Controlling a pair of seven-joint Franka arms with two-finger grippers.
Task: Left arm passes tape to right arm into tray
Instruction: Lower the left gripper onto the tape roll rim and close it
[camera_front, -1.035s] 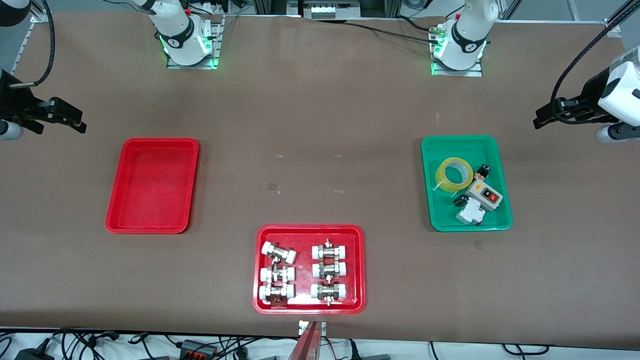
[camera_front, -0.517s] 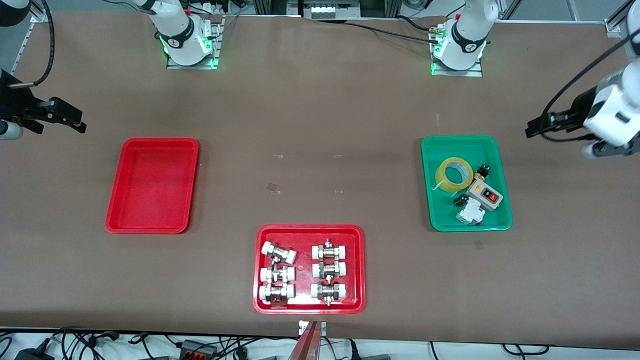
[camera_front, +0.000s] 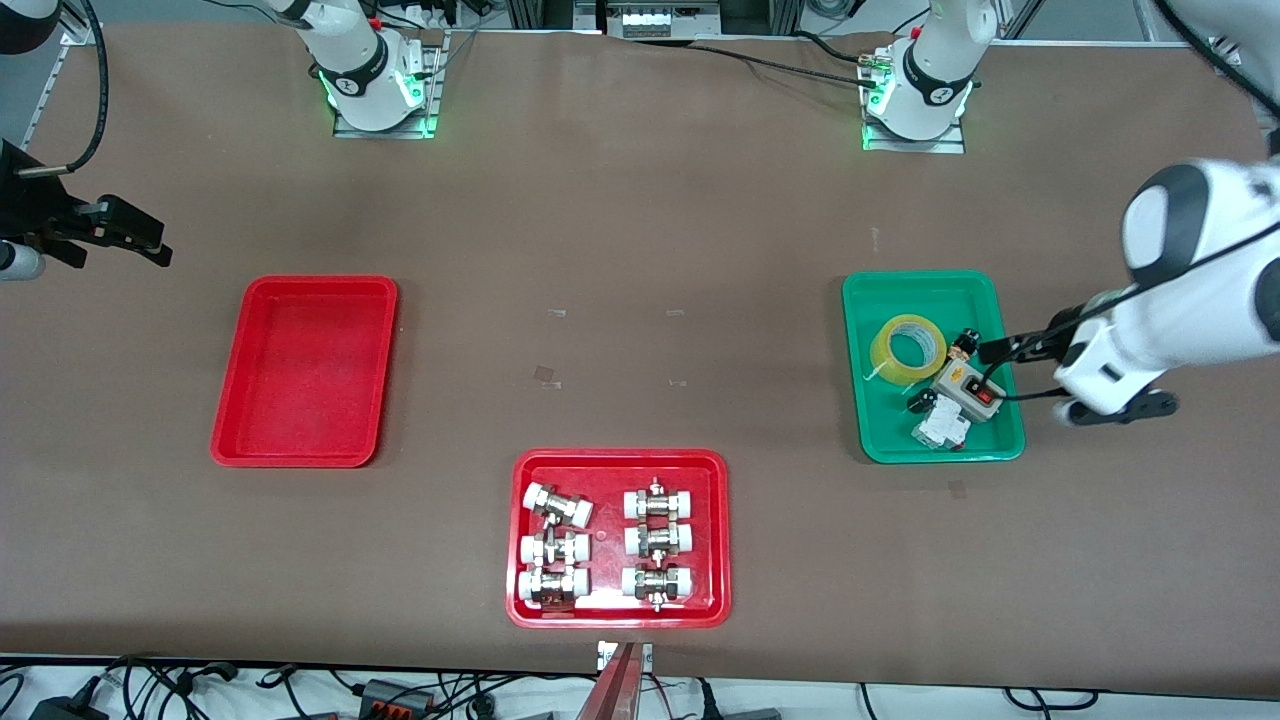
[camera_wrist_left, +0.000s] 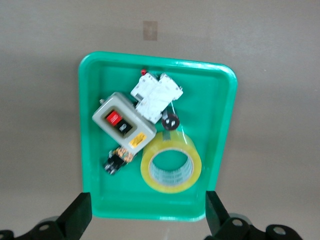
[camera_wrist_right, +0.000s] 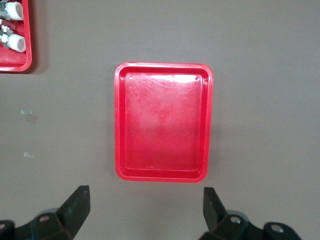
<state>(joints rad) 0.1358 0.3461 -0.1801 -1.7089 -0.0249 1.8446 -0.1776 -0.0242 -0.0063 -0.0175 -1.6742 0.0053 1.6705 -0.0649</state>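
The tape (camera_front: 908, 349) lies in the green tray (camera_front: 870, 440) beside a switch box (camera_front: 970, 389). The left gripper (camera_front: 992, 372) hangs over that tray, fingers (camera_wrist_left: 76, 217) wide apart and empty. The right gripper (camera_front: 150, 245) waits, fingers spread and empty, near the red tray (camera_front: 235, 420).

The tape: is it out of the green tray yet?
No. The tape lies flat in the green tray; the open left gripper holds nothing.

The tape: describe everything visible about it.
The tape is a wide roll of yellowish translucent packing tape with a pale inner core, lying flat with its hole facing up. It sits in the green tray, in the part farther from the front camera, beside a grey switch box. No gripper touches it.
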